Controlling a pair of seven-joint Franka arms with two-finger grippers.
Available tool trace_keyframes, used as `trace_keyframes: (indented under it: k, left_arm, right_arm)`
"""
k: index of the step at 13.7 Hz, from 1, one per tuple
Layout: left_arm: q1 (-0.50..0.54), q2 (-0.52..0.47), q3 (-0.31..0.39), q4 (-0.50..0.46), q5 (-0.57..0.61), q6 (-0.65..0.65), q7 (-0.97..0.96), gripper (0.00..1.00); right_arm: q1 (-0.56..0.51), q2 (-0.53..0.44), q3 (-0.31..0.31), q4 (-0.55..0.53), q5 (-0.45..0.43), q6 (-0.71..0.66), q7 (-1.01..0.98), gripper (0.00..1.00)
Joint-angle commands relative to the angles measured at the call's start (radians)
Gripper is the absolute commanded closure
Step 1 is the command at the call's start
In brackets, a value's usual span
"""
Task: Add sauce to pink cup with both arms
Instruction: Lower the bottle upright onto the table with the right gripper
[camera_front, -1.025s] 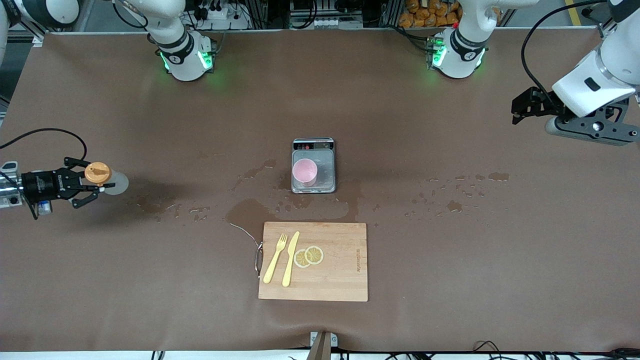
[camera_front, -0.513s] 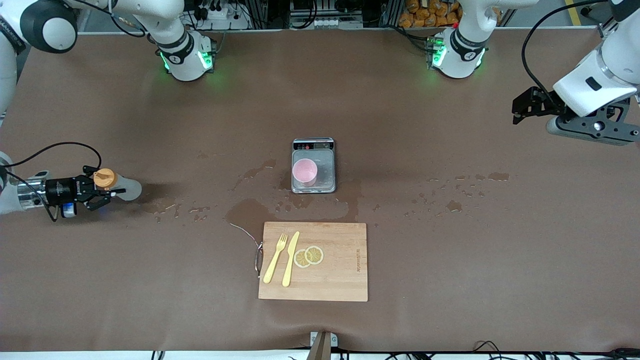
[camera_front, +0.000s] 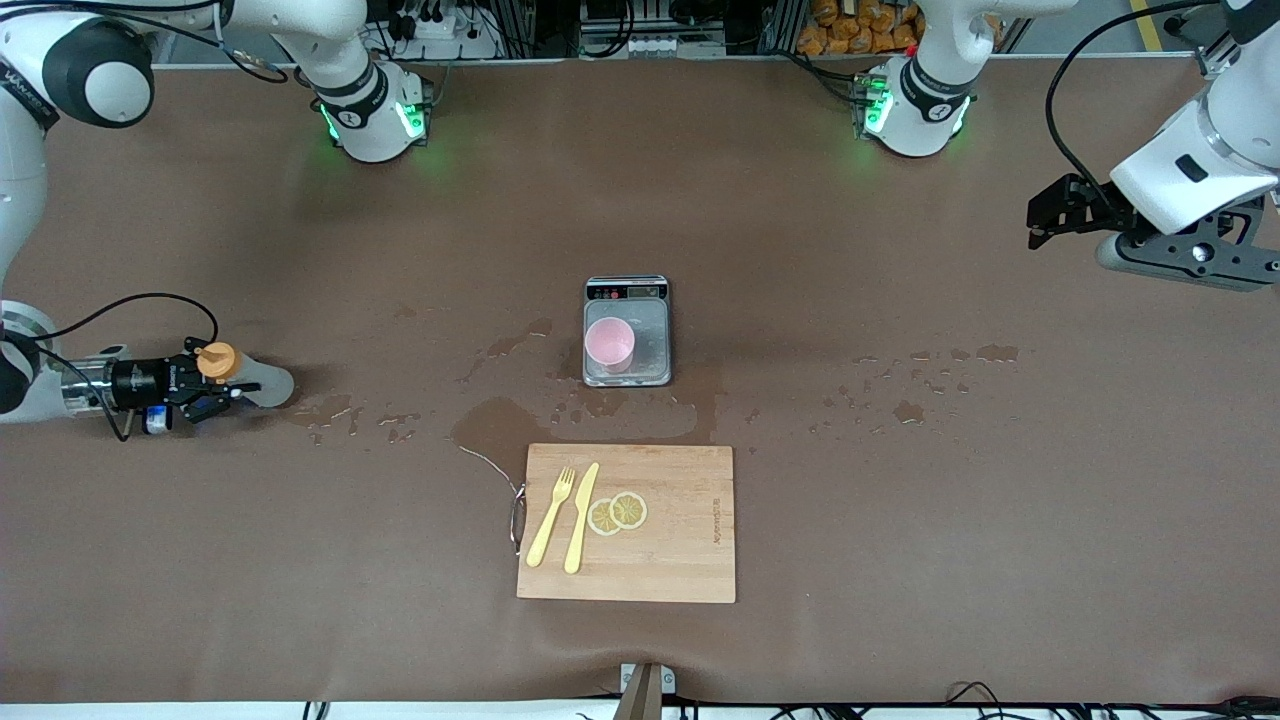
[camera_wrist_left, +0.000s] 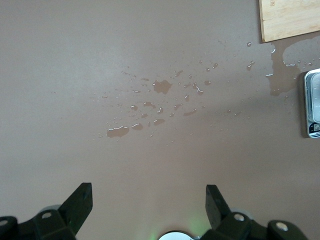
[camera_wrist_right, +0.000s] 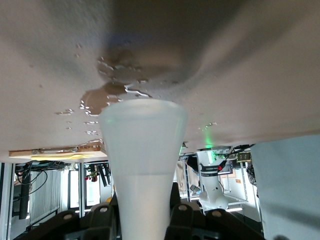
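Right arm holds the sauce low at its own end of the counter; the pink cup waits on the scale

The right tool (camera_front: 205, 385) is clenched on the sauce (camera_front: 245, 377) just below its orange cap, bottle upright with its base on or just above the counter (camera_front: 900, 560) — a grip near the neck that leaves the soft body free, likely so the bottle can later be tipped or handed over. The pink cup (camera_front: 609, 344) stands open-mouthed on the small scale (camera_front: 650, 330) mid-counter, well apart from the bottle and presumably there so the pour can be weighed. The left tool (camera_front: 1045, 212) hangs released over its arm's end of the counter — that arm waits. Water spots (camera_front: 500, 420) lie between bottle and cup; the cutting board (camera_front: 680, 560) sits nearer the front camera than the scale.
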Motion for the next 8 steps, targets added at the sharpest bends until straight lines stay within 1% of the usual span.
trace_keyframes:
  k: [1, 4, 5, 6, 7, 8]
  left_arm:
    - [0.004, 0.001, -0.002, 0.007, 0.018, -0.001, -0.017, 0.00]
    - [0.004, 0.000, 0.000, 0.006, 0.018, -0.001, -0.018, 0.00]
    - [0.004, 0.000, 0.000, 0.006, 0.018, -0.003, -0.020, 0.00]
    - [0.004, 0.000, 0.000, 0.006, 0.018, -0.003, -0.024, 0.00]
    - [0.004, 0.000, 0.000, 0.006, 0.018, -0.003, -0.024, 0.00]
    - [0.004, 0.000, 0.000, 0.006, 0.018, -0.003, -0.024, 0.00]
  right_arm:
    - [-0.012, 0.010, 0.016, 0.007, 0.024, 0.001, -0.006, 0.51]
    - [-0.010, 0.016, 0.016, 0.008, 0.021, 0.024, -0.008, 0.47]
    - [-0.010, 0.014, 0.016, 0.008, 0.021, 0.024, -0.006, 0.45]
    - [-0.010, 0.016, 0.016, 0.008, 0.021, 0.022, -0.003, 0.37]
    - [-0.008, 0.016, 0.016, 0.011, 0.019, 0.024, -0.002, 0.31]
    - [-0.005, 0.016, 0.016, 0.013, 0.019, 0.024, 0.004, 0.17]
